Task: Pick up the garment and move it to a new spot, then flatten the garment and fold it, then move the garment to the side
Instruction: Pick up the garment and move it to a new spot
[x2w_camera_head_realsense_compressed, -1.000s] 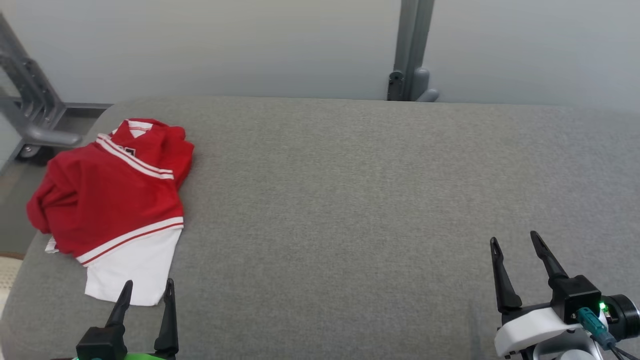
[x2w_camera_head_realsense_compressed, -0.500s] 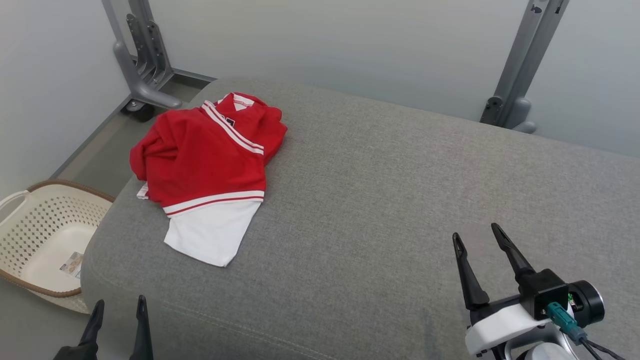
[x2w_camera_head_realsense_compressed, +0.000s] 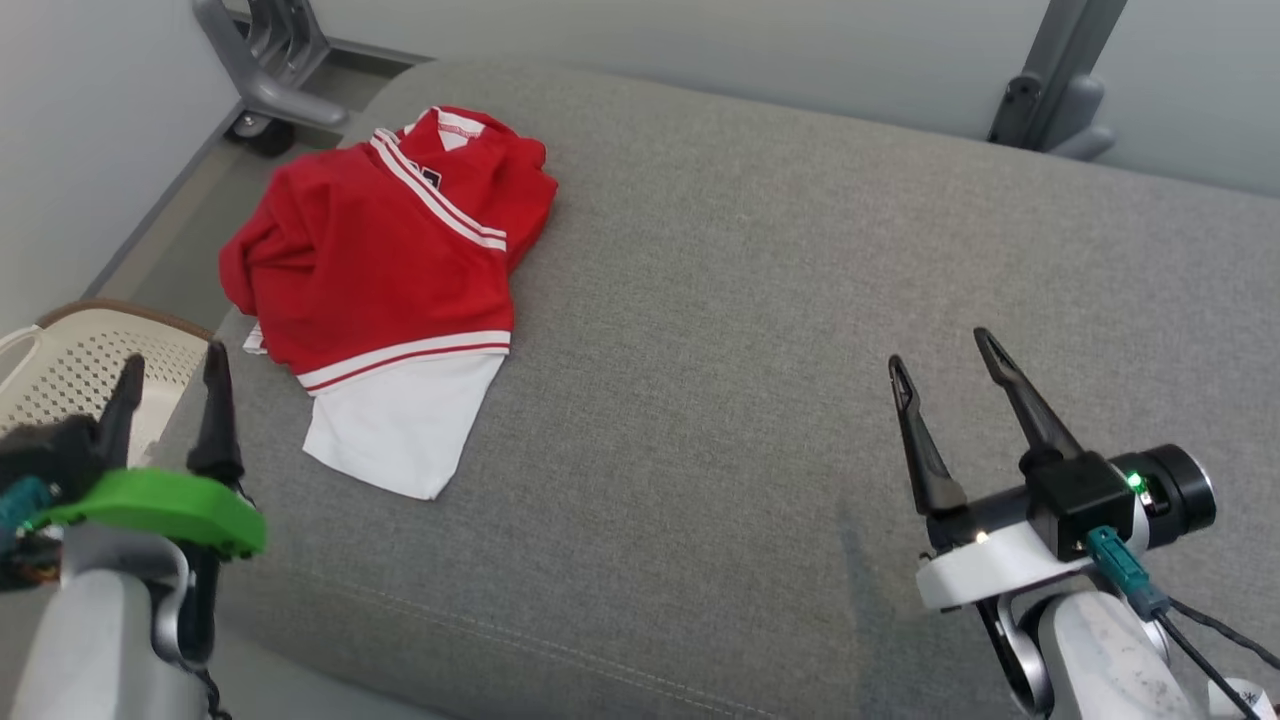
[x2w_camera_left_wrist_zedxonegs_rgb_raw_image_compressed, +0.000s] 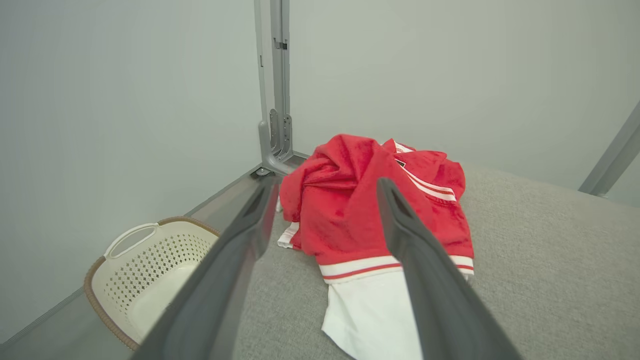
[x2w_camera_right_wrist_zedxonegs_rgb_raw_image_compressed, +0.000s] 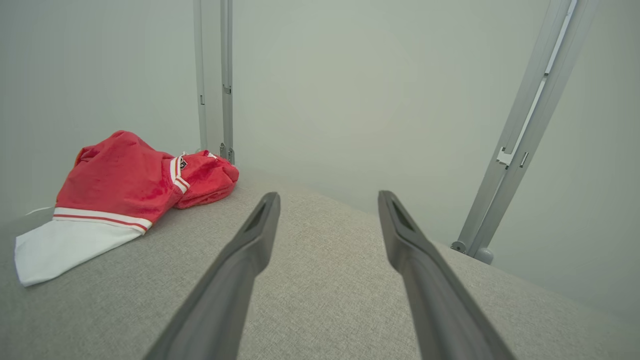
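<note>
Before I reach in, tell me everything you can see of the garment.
The garment is a red top with white stripes and a white lower part, soft cloth, loosely bunched, not flat. It lies near the far left corner of the grey cushion, touching only that; nothing grips it.

Grey fabric-covered counter (x2w_camera_head_realsense_compressed: 760, 300), padded, rounded corners, stitched seam along near edge. Red-and-white garment (x2w_camera_head_realsense_compressed: 380, 250) lying bunched by far left corner, red part reaching left edge, white part pointing toward near edge.
</note>
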